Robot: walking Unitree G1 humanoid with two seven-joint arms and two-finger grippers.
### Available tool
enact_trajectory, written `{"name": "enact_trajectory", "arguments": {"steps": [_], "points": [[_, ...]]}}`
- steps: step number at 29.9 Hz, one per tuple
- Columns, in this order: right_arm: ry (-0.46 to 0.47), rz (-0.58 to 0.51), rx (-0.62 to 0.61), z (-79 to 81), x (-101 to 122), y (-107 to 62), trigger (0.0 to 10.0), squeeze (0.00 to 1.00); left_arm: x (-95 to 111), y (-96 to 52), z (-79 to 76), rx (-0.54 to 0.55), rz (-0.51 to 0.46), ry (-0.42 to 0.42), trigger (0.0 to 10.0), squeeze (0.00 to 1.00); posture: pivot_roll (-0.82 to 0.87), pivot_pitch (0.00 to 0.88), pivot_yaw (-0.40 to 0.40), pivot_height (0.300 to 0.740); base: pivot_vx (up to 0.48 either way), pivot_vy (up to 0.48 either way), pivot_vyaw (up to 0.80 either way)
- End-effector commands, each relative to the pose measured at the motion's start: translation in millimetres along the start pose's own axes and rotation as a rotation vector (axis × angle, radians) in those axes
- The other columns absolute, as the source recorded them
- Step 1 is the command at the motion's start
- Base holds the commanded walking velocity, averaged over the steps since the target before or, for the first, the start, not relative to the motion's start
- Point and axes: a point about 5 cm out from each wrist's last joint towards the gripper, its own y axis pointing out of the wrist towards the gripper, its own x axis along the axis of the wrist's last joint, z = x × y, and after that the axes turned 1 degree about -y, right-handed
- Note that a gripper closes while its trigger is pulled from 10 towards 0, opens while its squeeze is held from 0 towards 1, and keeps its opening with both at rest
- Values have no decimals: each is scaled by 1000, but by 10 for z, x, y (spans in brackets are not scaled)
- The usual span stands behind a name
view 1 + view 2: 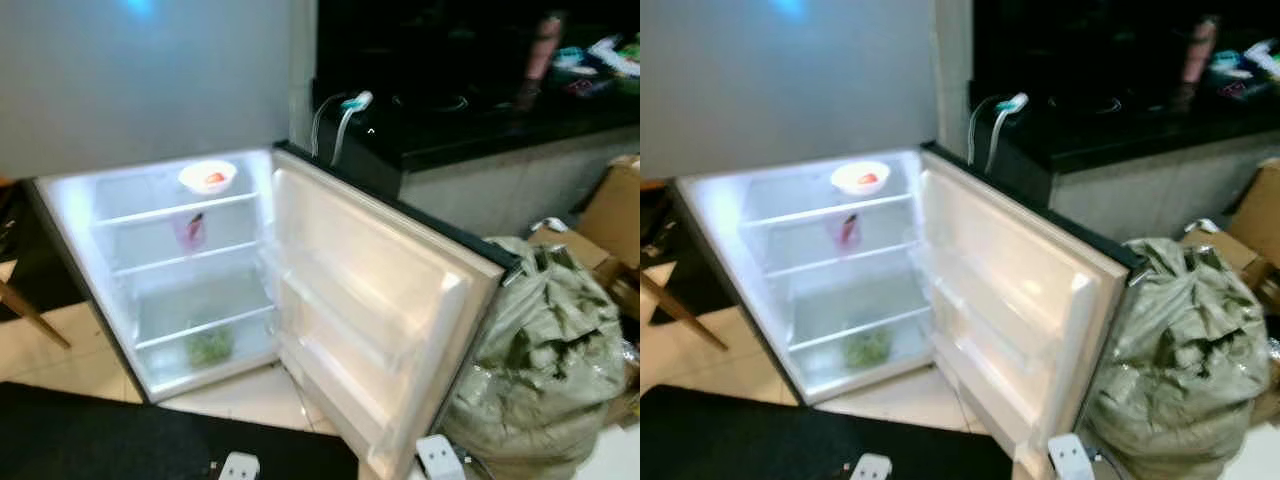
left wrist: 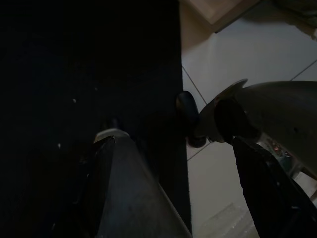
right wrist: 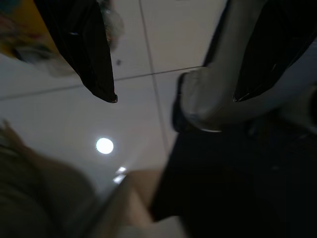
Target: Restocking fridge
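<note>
Here a small fridge [image 1: 160, 280] stands on the pale tiled floor [image 1: 250, 395] with its door [image 1: 370, 300] swung wide open, and inside it a white bowl [image 1: 207, 177] with something red sits on the top shelf, a pink thing [image 1: 191, 231] stands on the shelf below, and some greens [image 1: 210, 345] lie at the bottom. Next to the door a big stuffed green sack [image 1: 545, 360] leans near cardboard boxes [image 1: 610, 215], a black counter [image 1: 470, 120] runs behind, and a black mat [image 1: 120, 440] lies in front. Both arms hang low, the left gripper [image 2: 178, 163] over the mat's edge and the right gripper [image 3: 173, 94] over the tiles, each with its fingers spread apart and holding nothing.
</note>
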Motion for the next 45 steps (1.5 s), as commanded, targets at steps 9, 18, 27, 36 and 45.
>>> {"name": "enact_trajectory", "arguments": {"steps": [9, 18, 27, 36, 45], "points": [[138, -133, -416, -933, 274, -253, 10000, 0, -15, -4, 9, 0, 11, 0, 10000, 0, -71, 0, -11, 740, 0, 0, 0], [365, -392, -573, -1453, 811, -521, 0, 0, -5, -2, 11, 3, 10, 3, 10000, 0, -76, 0, -12, 740, 0, 0, 0], [530, -671, -334, -1344, 1391, -545, 10000, 0, -11, -6, 24, 8, 11, 2, 10000, 0, -69, 0, -14, 740, 0, 0, 0], [391, -879, 293, -770, 1902, -520, 10000, 0, -46, -21, 51, 20, 18, 1, 10000, 0, -68, 0, -14, 740, 0, 0, 0], [146, -809, 733, -345, 1823, -518, 10000, 0, -63, -31, 76, 29, 23, 4, 10000, 0, -72, 1, -11, 740, 0, 0, 0]]}}
